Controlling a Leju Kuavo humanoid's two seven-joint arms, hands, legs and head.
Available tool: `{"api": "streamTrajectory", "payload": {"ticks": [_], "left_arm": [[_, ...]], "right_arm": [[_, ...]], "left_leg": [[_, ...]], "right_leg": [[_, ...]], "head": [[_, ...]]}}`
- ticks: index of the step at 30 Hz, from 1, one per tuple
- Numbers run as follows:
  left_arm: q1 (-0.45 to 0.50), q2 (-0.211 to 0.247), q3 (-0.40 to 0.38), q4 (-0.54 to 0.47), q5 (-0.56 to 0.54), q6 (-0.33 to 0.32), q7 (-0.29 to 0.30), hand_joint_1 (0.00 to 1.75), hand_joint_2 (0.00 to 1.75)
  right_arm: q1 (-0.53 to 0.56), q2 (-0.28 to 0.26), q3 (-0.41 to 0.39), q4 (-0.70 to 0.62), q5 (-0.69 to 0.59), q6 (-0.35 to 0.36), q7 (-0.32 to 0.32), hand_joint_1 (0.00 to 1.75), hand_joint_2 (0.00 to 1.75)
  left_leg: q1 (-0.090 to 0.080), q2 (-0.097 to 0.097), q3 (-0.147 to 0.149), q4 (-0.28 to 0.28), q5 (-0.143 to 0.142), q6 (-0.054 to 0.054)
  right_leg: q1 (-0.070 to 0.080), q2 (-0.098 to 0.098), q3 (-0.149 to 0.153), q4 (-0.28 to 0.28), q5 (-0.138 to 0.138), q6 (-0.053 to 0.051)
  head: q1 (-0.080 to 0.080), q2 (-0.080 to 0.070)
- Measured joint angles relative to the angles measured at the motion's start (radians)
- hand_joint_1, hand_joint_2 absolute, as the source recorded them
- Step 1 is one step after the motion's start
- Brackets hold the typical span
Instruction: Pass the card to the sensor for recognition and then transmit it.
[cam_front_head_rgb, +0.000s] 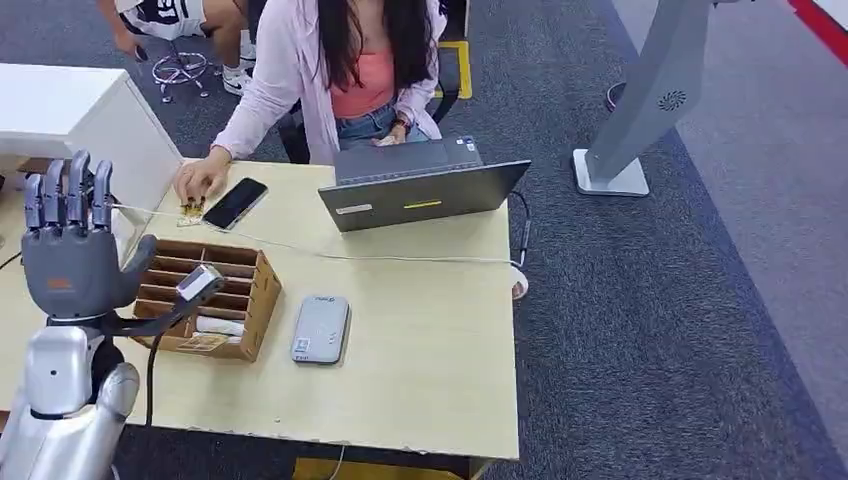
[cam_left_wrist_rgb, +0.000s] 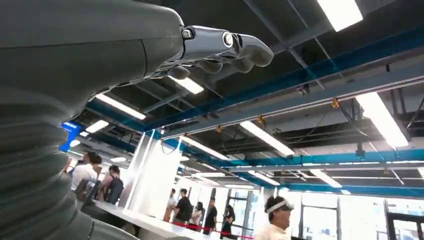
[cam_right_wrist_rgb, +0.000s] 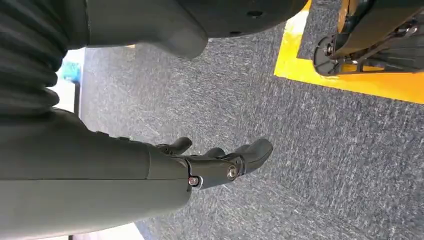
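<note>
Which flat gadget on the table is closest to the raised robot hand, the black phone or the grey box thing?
The black phone looks slightly closer to the left robot hand. It lies by the person's hand; the grey box sits to the right of the wooden organizer.

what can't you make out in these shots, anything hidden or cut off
- Card: in the head view the raised left hand covers part of the wooden slotted box; what lies in its slots is too small to tell.
- Markings on the grey sensor device: too small in the head view.
- Small items under the person's hand: too small and partly covered.
- Right hand: the right wrist view shows it over carpet, with no table in that frame.
</note>
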Motion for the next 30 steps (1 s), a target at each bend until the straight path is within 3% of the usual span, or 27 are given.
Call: {"api": "streamTrajectory", "payload": {"ticks": [6, 12, 14, 18, 19, 24, 30], "left_arm": [[0.057, 0.000, 0.000, -0.076, 0.010, -0.030, -0.010, 0.00, 1.75], [0.223, 0.001, -0.054, -0.209, -0.013, -0.119, -0.010, 0.00, 1.75], [0.271, 0.008, -0.087, -0.231, -0.008, -0.179, 0.000, 0.00, 1.75], [0.331, 0.054, -0.152, -0.239, 0.088, -0.388, 0.002, 0.00, 1.75], [0.342, 0.064, -0.160, -0.239, 0.105, -0.404, 0.002, 0.00, 1.75], [0.367, 0.098, -0.177, -0.228, 0.140, -0.451, 0.002, 0.00, 1.75], [0.373, 0.113, -0.185, -0.217, 0.142, -0.455, 0.002, 0.00, 1.75]], "right_arm": [[0.000, 0.000, -0.014, 0.000, -0.017, -0.002, -0.001, 0.00, 1.75], [0.001, 0.004, -0.045, 0.000, -0.058, -0.015, -0.009, 0.00, 1.75], [0.001, 0.006, -0.053, 0.000, -0.069, -0.016, -0.013, 0.00, 1.75], [0.001, 0.007, -0.069, 0.000, -0.081, -0.014, -0.018, 0.00, 1.75], [0.002, 0.007, -0.071, 0.000, -0.081, -0.013, -0.018, 0.00, 1.75], [0.003, 0.007, -0.079, 0.000, -0.079, -0.006, -0.017, 0.00, 1.75], [0.002, 0.007, -0.085, 0.000, -0.078, -0.003, -0.017, 0.00, 1.75]], "left_leg": [[0.000, 0.000, 0.000, 0.000, 0.001, 0.001], [0.000, 0.000, 0.000, 0.000, -0.001, 0.002], [0.000, 0.000, 0.000, 0.000, -0.001, 0.002], [0.000, 0.001, 0.000, 0.000, -0.001, 0.001], [0.000, 0.001, 0.000, 0.000, -0.001, 0.001], [0.000, 0.000, 0.000, 0.000, 0.000, 0.001], [0.000, 0.000, 0.000, 0.000, 0.000, 0.001]], "right_leg": [[0.000, 0.000, 0.001, 0.000, 0.000, 0.000], [0.000, 0.000, 0.000, 0.000, 0.000, 0.000], [0.000, 0.000, 0.000, -0.001, -0.001, 0.001], [0.000, 0.000, 0.000, -0.001, -0.001, 0.001], [0.000, 0.000, 0.000, -0.001, -0.001, 0.001], [0.000, 0.000, 0.000, 0.000, -0.001, 0.001], [0.000, 0.000, 0.000, 0.000, -0.001, 0.001]], "head": [[0.000, 0.000], [0.000, 0.000], [0.000, 0.000], [0.000, 0.000], [0.000, 0.000], [0.000, 0.000], [0.000, 0.000]]}}
